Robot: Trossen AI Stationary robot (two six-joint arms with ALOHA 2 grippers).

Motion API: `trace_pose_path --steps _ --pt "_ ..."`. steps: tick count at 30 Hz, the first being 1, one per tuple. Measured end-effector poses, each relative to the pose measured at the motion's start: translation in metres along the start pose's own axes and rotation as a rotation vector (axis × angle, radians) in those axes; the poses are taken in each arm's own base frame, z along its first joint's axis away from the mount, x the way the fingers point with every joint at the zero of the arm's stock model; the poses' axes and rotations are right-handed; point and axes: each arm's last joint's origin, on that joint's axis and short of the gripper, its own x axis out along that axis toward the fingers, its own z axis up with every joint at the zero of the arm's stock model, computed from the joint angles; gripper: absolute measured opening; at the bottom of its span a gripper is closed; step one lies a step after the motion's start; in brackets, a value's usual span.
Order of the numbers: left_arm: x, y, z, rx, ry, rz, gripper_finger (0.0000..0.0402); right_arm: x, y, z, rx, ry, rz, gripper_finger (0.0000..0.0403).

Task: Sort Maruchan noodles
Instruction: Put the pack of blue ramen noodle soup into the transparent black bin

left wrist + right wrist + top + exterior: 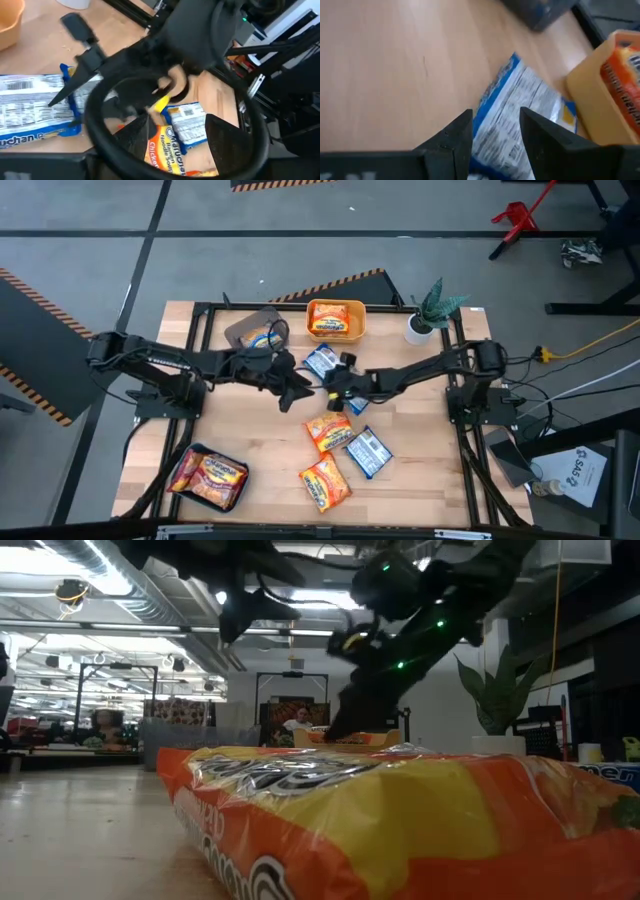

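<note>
The Maruchan noodles lie loose on the wooden table: two blue packets point(320, 362) at the far middle, an orange one point(328, 431), a blue one point(367, 452) and an orange one point(325, 483) nearer the front. My right gripper point(495, 132) is open and slants down just above the farthest blue packet point(520, 110), its fingers on either side of the packet's near end. My left gripper point(297, 392) hovers open beside it at the table's middle, holding nothing. In the left wrist view my left gripper point(180, 135) faces the right arm's wrist.
A yellow-orange bin point(336, 319) with an orange packet stands at the far middle. A grey bin point(257, 330) with a packet is to its left. A dark bin point(208, 477) with packets stands front left, and a potted plant point(430, 315) far right. An orange packet point(400, 820) fills the low view.
</note>
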Motion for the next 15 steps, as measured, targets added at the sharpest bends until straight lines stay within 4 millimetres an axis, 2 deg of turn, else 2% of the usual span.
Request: trace_pose_path --steps 3,8,15 --pt "0.000 -0.004 -0.004 0.006 0.012 0.002 0.0190 0.011 0.004 0.006 -0.029 0.048 0.014 0.0150" --pt "0.000 -0.010 -0.009 0.026 0.033 -0.013 0.0190 0.020 0.007 0.006 -0.067 0.130 -0.028 0.0153" --pt "-0.001 -0.012 -0.013 0.068 0.017 0.052 0.0190 0.025 0.010 -0.001 -0.038 0.165 -0.027 0.0195"
